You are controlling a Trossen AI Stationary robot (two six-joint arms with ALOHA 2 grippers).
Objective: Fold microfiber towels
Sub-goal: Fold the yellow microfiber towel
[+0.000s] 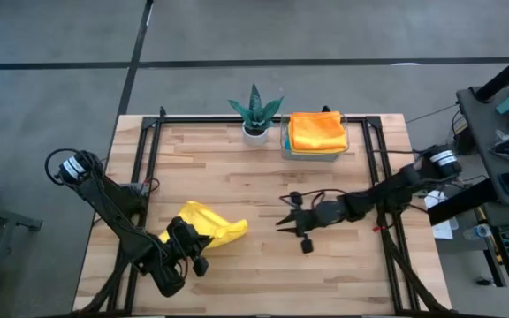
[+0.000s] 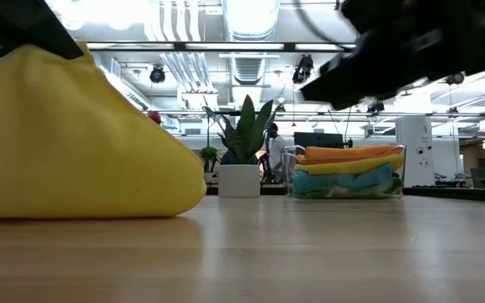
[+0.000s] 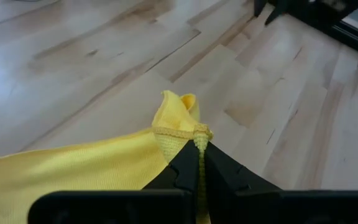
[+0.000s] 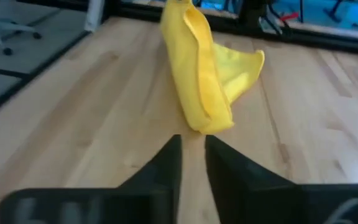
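Observation:
A bright yellow microfiber towel point(image 1: 212, 226) lies bunched near the table's front left. One end is raised, and its right end point(image 4: 211, 121) rests on the wood. My left gripper point(image 1: 190, 240) is shut on the raised end. My right gripper point(image 1: 283, 222) hovers to the right of the towel, pointing at it. Its fingers stand slightly apart with nothing between them and sit a short way off the towel's end. In the low view the towel point(image 2: 74, 143) fills the left side. My left gripper pinches a hemmed corner of the yellow towel point(image 3: 182, 132) between its two fingers, and a small bunch of cloth sticks out past the tips. The fingers slant downward. The towel is raised at the hold and slopes away to the table point(image 3: 55, 171).
A clear tray point(image 1: 315, 152) at the far edge holds folded towels, an orange one point(image 1: 316, 131) on top. A spiky potted plant point(image 1: 255, 113) stands just left of it. Bare wood lies between the two grippers and the tray. Black frame rails point(image 1: 148, 159) run along both sides.

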